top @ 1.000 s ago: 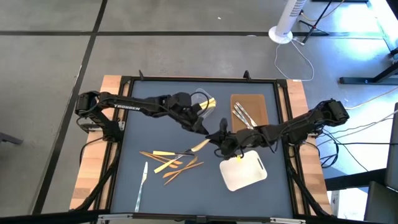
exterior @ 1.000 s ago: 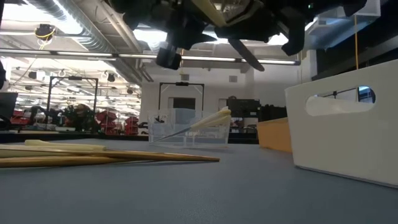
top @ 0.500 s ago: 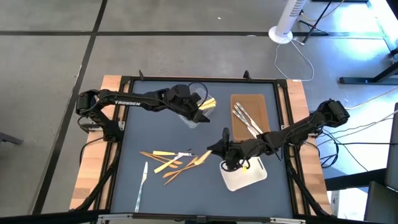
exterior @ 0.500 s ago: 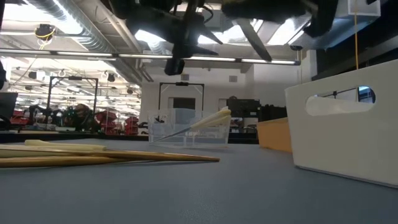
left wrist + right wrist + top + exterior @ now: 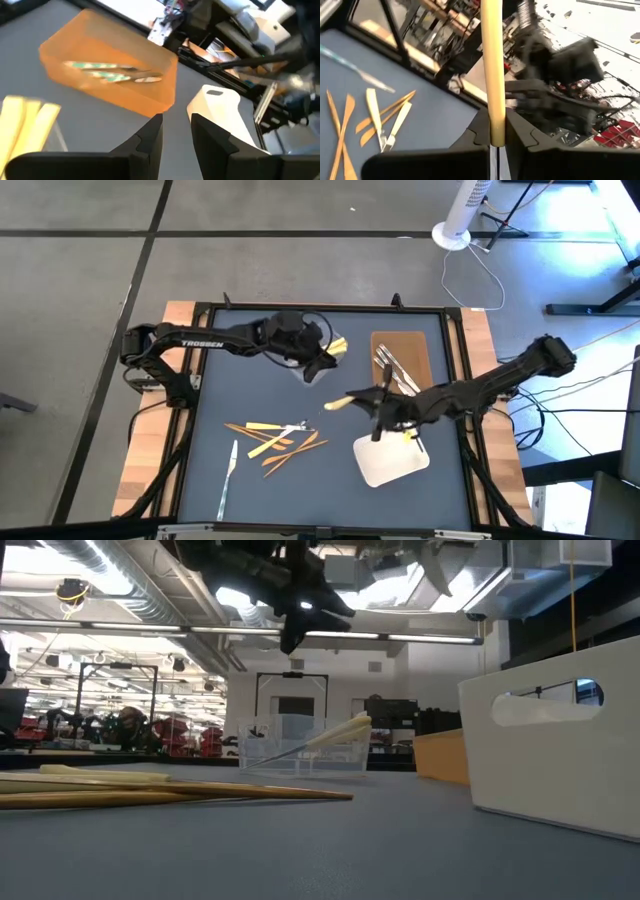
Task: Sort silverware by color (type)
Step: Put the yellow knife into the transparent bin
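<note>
Pale yellow utensil (image 5: pixel 492 70) sits clamped between the right gripper (image 5: pixel 378 402)'s closed fingers, lifted off the table beside the brown tray (image 5: pixel 412 343), which holds silver pieces (image 5: pixel 395 370). White tray (image 5: pixel 392 460) lies just past that gripper. Left gripper (image 5: pixel 320 365), fingers slightly apart and empty, hangs by the clear tub (image 5: pixel 318 350) with yellow pieces. Loose silverware (image 5: pixel 275 440) lies farther off, well apart from the brown tray.
</note>
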Robot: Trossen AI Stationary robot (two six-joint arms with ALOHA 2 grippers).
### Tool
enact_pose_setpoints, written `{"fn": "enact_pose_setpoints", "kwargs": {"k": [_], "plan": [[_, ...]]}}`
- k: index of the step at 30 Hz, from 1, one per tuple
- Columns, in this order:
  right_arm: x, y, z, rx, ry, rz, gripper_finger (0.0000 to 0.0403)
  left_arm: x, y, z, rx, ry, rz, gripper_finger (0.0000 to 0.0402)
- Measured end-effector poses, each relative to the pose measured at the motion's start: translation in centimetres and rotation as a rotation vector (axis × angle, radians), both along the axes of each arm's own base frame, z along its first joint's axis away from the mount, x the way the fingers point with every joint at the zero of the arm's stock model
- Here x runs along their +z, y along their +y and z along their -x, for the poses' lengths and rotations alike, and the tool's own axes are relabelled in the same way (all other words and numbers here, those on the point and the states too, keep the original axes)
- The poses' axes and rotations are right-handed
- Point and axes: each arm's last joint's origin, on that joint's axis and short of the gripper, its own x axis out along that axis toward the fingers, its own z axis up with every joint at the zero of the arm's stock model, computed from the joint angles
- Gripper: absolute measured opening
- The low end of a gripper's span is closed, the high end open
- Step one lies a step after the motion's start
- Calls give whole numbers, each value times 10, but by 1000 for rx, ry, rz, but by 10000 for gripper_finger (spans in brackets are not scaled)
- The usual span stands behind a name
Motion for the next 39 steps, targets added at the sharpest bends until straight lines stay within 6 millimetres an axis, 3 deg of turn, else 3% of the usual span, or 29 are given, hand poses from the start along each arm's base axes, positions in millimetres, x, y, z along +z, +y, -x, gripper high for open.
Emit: {"fn": "enact_pose_setpoints", "kwargs": {"k": [10,15,27,39], "plan": [[41,-18,41,-4,-126,-143,17,13,-34,-12,-92,-151,-240,96],[51,-22,51,26,-176,-221,17,26,-48,-16,-91,-289,-287,96],[48,-21,50,32,-164,-320,17,46,-67,-19,-30,-484,-326,96],[29,-18,32,2,-81,-308,17,47,-95,-19,-139,-517,-564,96]]}}
